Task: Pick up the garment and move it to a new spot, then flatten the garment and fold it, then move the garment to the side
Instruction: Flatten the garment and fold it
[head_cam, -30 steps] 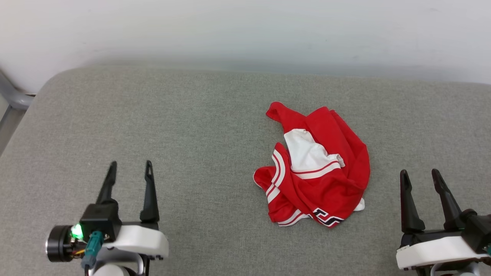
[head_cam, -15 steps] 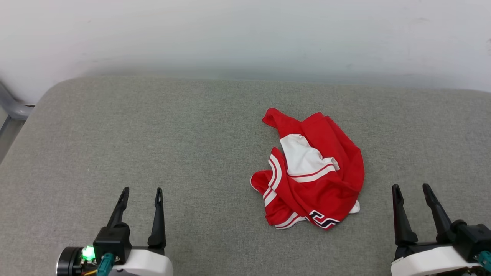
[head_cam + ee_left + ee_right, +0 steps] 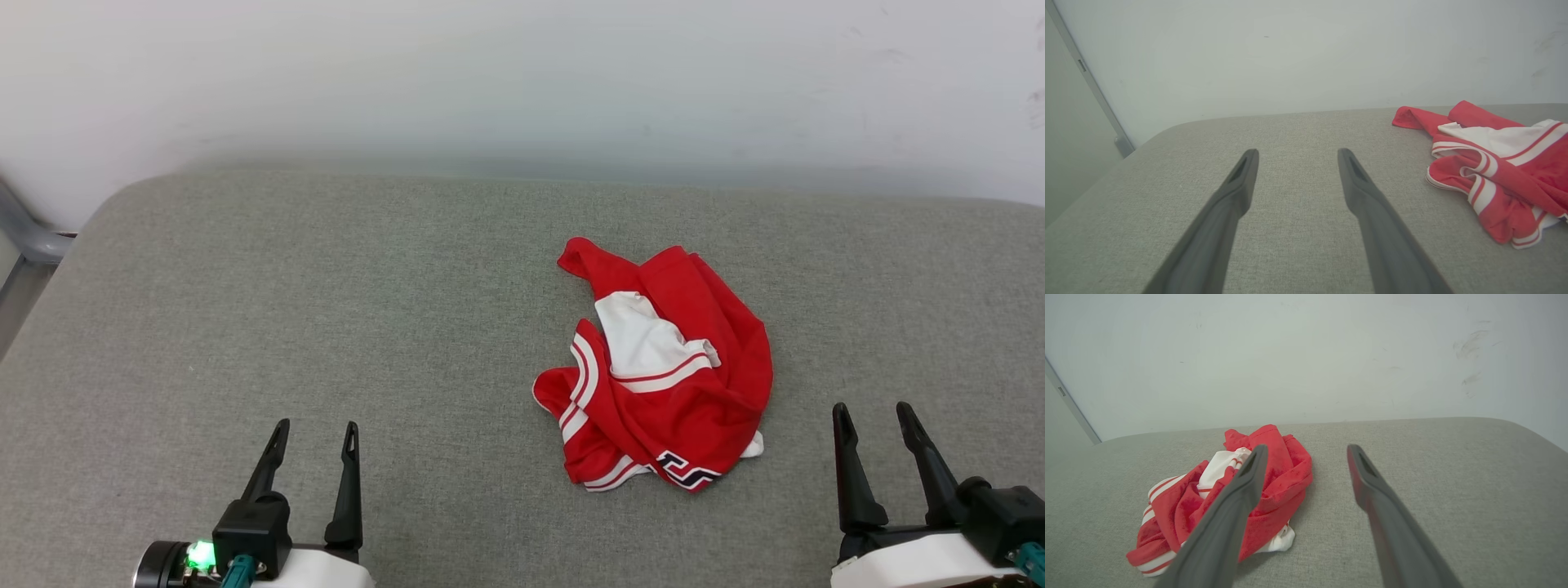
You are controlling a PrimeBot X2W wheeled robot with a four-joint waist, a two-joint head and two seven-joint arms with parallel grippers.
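The left gripper (image 3: 317, 425) sits at about 7 o'clock in the head view. Its two long dark fingers are spread wide, point toward 12 o'clock, and hold nothing. In the left wrist view the same fingers (image 3: 1241, 183) stand apart over bare grey fabric, with open space between their tips. The right gripper (image 3: 871, 407) is at about 5 o'clock in the head view. It is likewise spread and empty, and its tips lean slightly toward 11 o'clock.

Both grippers hover over a grey upholstered cushion (image 3: 326, 286) with rounded corners, which spans the view. The red jersey T-shirt (image 3: 678, 384) lies crumpled in a loose heap on it, at about 4 o'clock from the centre of the picture. From the left gripper it lies well apart toward 3 o'clock. From the right gripper it lies near, toward 9 o'clock, and is not touched. In the right wrist view the left finger overlaps the heap, but a gap shows in the head view.

A white sleeve panel (image 3: 641, 339) faces up in the middle of the heap. Red-and-white striped trim (image 3: 584, 376) curls along its 9 o'clock side. A scrap of black, white-edged lettering (image 3: 690, 469) shows at the 6 o'clock edge; it is too folded to read.

A pale wall (image 3: 490, 73) rises behind the cushion at 12 o'clock. A grey metal rail (image 3: 24, 237) slants at the 9 o'clock edge.
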